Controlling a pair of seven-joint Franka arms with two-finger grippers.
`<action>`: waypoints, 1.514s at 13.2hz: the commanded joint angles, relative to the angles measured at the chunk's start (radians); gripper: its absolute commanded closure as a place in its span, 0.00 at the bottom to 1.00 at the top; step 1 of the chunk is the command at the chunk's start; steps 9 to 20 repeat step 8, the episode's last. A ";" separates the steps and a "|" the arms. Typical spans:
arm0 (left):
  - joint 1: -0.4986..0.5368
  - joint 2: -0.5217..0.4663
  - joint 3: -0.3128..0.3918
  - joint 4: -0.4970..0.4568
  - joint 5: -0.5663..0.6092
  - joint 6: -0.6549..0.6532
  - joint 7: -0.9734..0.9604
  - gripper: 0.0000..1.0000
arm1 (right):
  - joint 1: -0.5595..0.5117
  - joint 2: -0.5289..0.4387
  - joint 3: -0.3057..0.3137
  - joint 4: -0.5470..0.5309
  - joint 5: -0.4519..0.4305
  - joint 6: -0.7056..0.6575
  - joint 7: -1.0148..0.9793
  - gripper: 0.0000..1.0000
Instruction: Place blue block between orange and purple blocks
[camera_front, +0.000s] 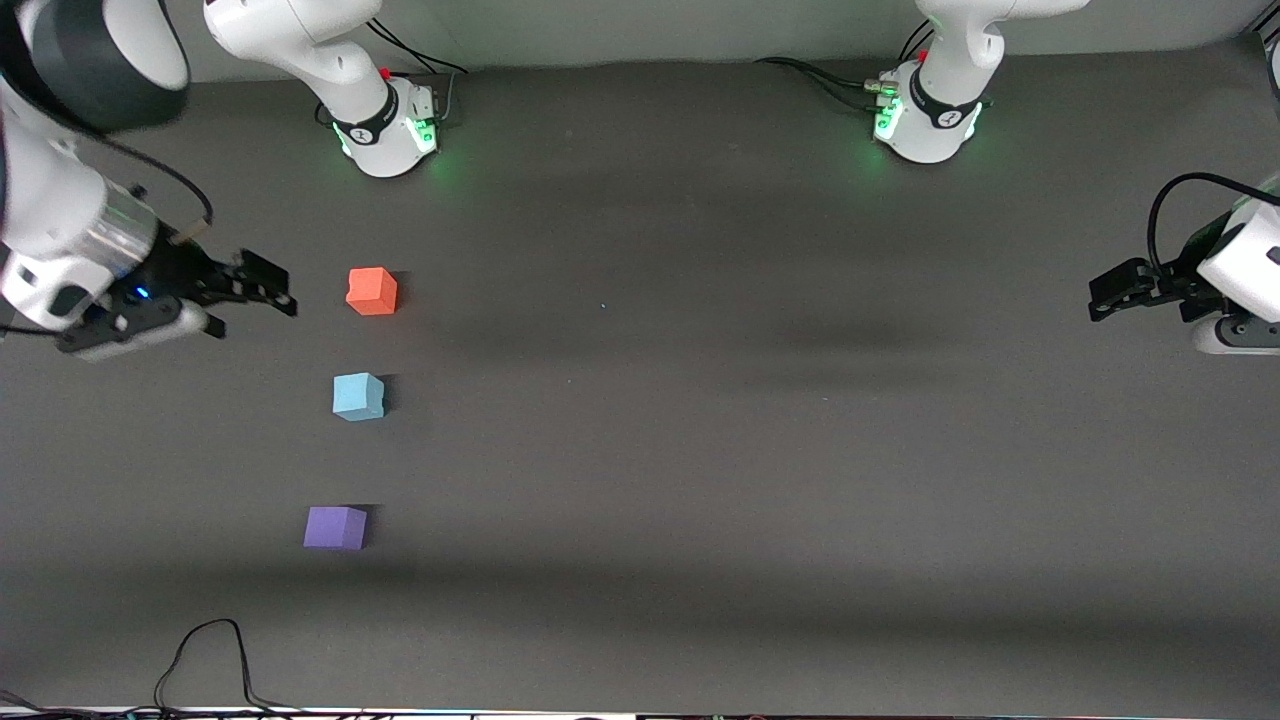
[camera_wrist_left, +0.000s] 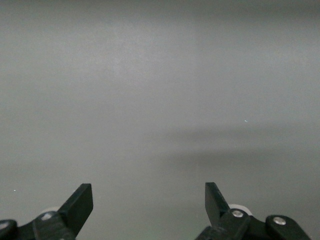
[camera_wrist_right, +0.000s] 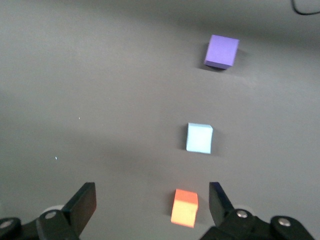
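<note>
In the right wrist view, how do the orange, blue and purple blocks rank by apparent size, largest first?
1. purple block and orange block: look about alike, so no ranking.
2. blue block: looks slightly smaller.
Camera distance differs, so real sizes stay unsure.

Dark grey matte table (camera_front: 700, 450) fills nearly the whole front view, w/ soft shadow bands running across it. Pale grey wall (camera_front: 650, 25) along the top edge, approx. the full width. Black cables (camera_front: 810, 75) trail over the tabletop near the top edge; another black cable (camera_front: 215, 660) loops at the edge nearest the front camera. Green light glows on the surface at two spots by the wall. Lighting even, diffuse.
</note>
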 joint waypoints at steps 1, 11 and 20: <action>-0.007 -0.013 0.006 -0.003 -0.009 -0.014 0.017 0.00 | -0.117 -0.064 0.090 -0.016 -0.057 -0.057 0.041 0.00; -0.008 -0.012 0.006 -0.003 -0.009 -0.018 0.017 0.00 | -0.274 -0.097 0.223 -0.017 -0.085 -0.146 0.069 0.00; -0.008 -0.012 0.006 -0.003 -0.009 -0.018 0.017 0.00 | -0.274 -0.097 0.223 -0.017 -0.085 -0.146 0.069 0.00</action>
